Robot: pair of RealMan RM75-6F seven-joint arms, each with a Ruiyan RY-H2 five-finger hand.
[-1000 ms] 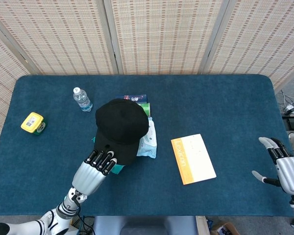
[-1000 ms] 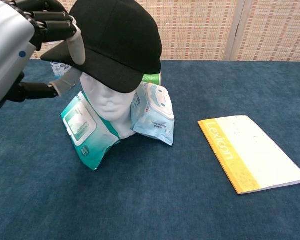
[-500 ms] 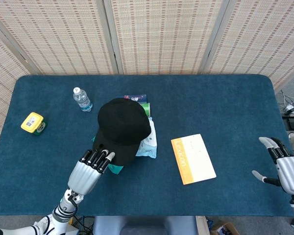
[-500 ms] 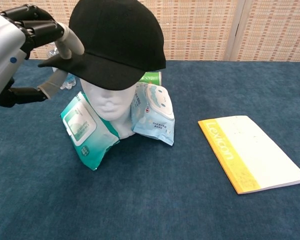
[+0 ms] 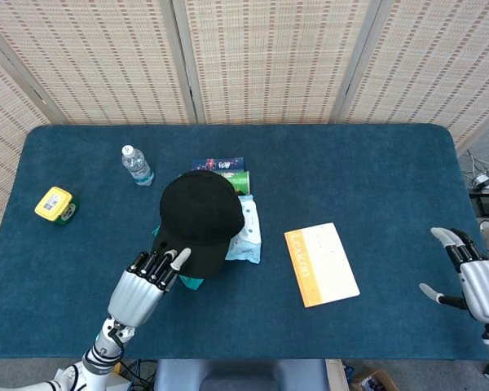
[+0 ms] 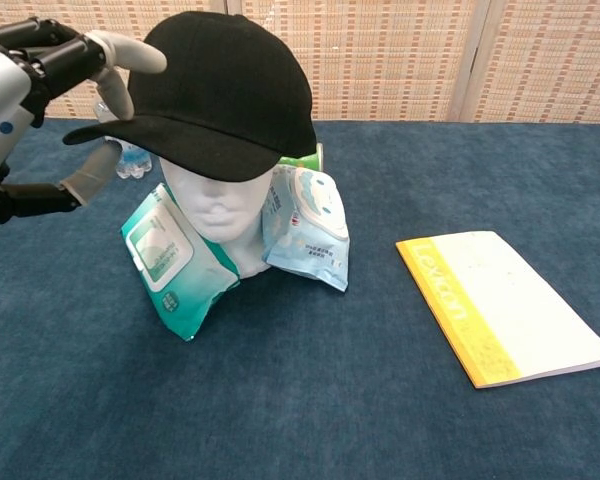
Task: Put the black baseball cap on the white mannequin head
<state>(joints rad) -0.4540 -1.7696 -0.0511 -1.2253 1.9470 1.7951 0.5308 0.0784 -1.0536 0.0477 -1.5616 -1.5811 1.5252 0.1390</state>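
Note:
The black baseball cap (image 6: pixel 230 90) sits level on the white mannequin head (image 6: pixel 215 205), its brim pointing toward me over the face. From above, the cap (image 5: pixel 197 216) hides the head. My left hand (image 6: pixel 20 110) hovers at the brim's left tip, fingers spread: one finger reaches over the brim's top, and the thumb hangs apart below it. In the head view that left hand (image 5: pixel 143 285) lies just in front of the brim. My right hand (image 5: pixel 473 281) hovers far off at the table's right edge, fingers apart and holding nothing.
Two wet-wipe packs (image 6: pixel 165 255) (image 6: pixel 310 225) lean against the mannequin's neck, with a green can (image 6: pixel 302 156) behind. A yellow-spined book (image 6: pixel 500 305) lies to the right. A water bottle (image 5: pixel 136 165) and a yellow container (image 5: pixel 55 204) stand at the left.
The cap tilted down and settled level on the head. My left hand let go of the brim and drew away to the left, fingers opening. The right hand stayed still.

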